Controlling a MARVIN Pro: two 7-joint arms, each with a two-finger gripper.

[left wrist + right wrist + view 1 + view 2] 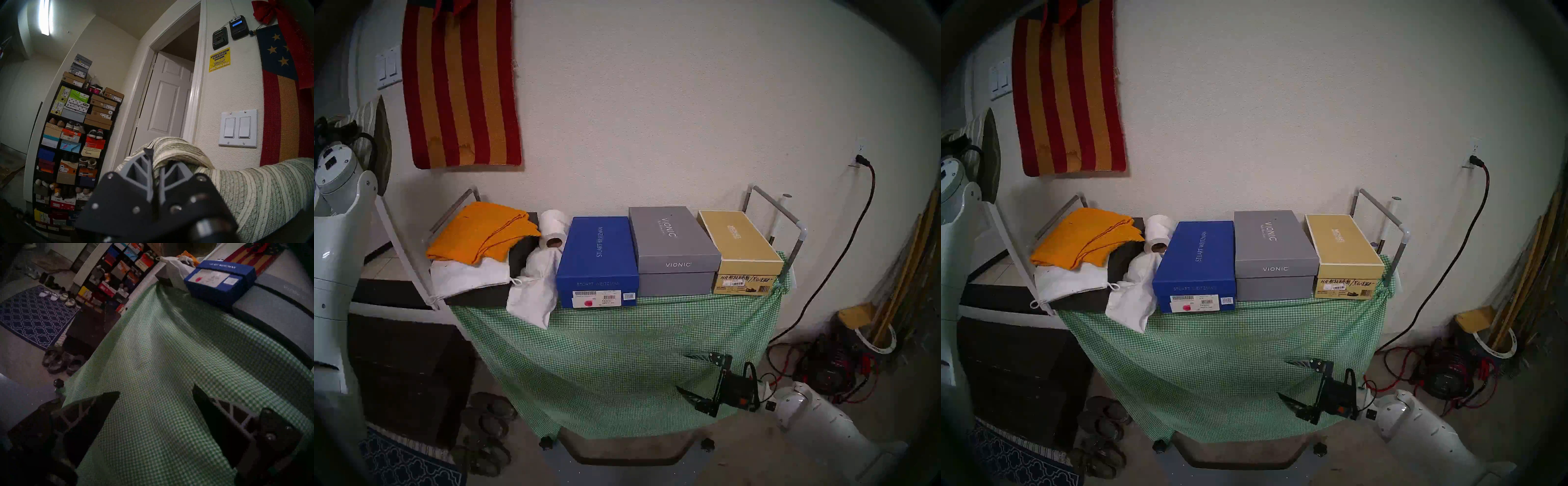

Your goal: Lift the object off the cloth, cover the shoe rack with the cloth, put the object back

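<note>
Right wrist view: right gripper [155, 422] spread wide, empty, both fingers over the cloth [153, 361] at lower centre; contact with the fabric not determinable.
Snag risk: thin gingham could catch on a fingertip [108, 400] and drag off the front if the arm sweeps close.
Cloth position: draped down the front of the shoe rack [785, 217], mid-frame in the head view; upper edge tucked under the boxes.
Pull risk: blue box [597, 261] and white bag [534, 288] overhang the front edge; a tug below could tip either.
Left wrist view: left gripper [153, 168] clamped on the hat [254, 186], brim folded across lower right.
Hat risk: floppy brim could slide from the pinch, or knock the paper roll [553, 227] on return.
Return spot: top crowded; bare space scarce.
</note>
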